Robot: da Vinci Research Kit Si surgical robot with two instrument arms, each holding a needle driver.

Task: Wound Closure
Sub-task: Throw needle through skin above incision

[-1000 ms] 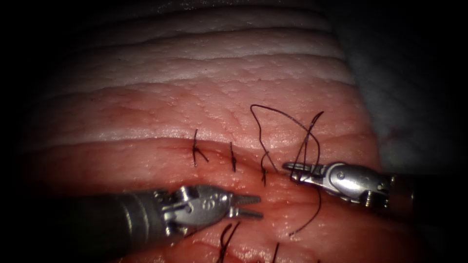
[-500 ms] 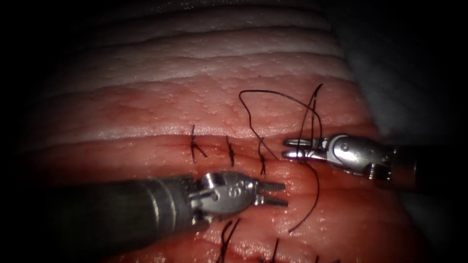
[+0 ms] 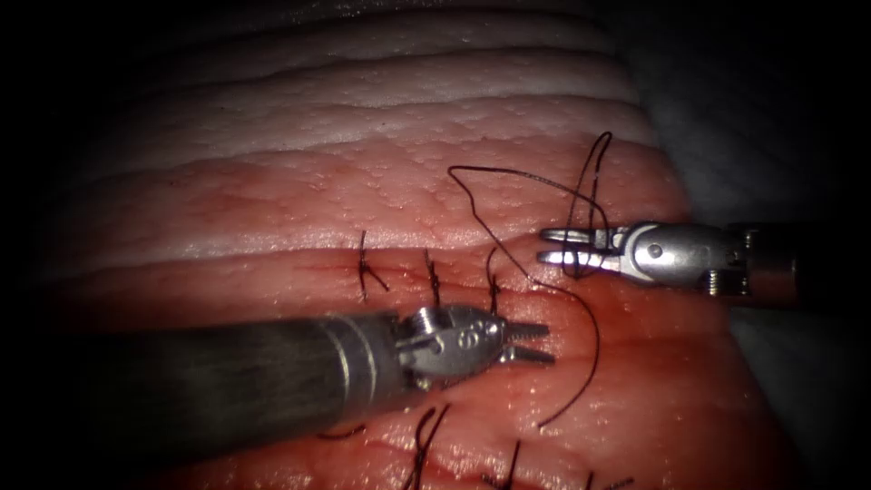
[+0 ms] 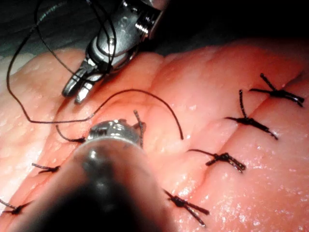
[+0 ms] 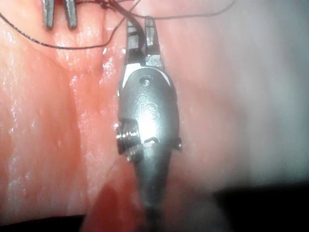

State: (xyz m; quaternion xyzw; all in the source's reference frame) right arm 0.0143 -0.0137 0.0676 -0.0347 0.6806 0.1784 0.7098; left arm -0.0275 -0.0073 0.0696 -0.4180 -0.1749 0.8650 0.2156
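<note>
No needle can be made out anywhere; whether one lies under a tool or beyond the lit area cannot be told. In the left wrist view the left tool point(image 4: 116, 133) is seen from behind its own dark shaft, so its jaws are hidden there. The thread's free end trails down to the lower right of the tissue point(image 3: 272, 200) and stops on the surface; where its other end enters the tissue is hard to follow — it passes to the right of the third stitch point(image 3: 494, 292) of the row along the cut point(image 3: 299, 265) and runs on into the loops around the right tool.

In the endoscope view the left tool point(image 3: 528, 343) lies just below the cut, under that third stitch, its jaws slightly spread and holding nothing; the thread point(image 3: 594, 349) curves past just to the right of its tips without touching them. The right tool point(image 3: 553, 246) sits to the right of the stitch row, just above the line of the cut; its jaws stand apart, and loops of thread hang around them — one loop rises above the tool, another sweeps left in a wide arc over the tissue and back down past the third stitch. The right wrist view shows the right tool point(image 5: 141, 33) with its two jaws parted and thread crossing at their tips; nothing is pinched between them as far as can be seen.

Two earlier stitches point(image 3: 365, 272) sit to the left of the third; more knotted stitches point(image 3: 422, 440) lie along the near edge.
</note>
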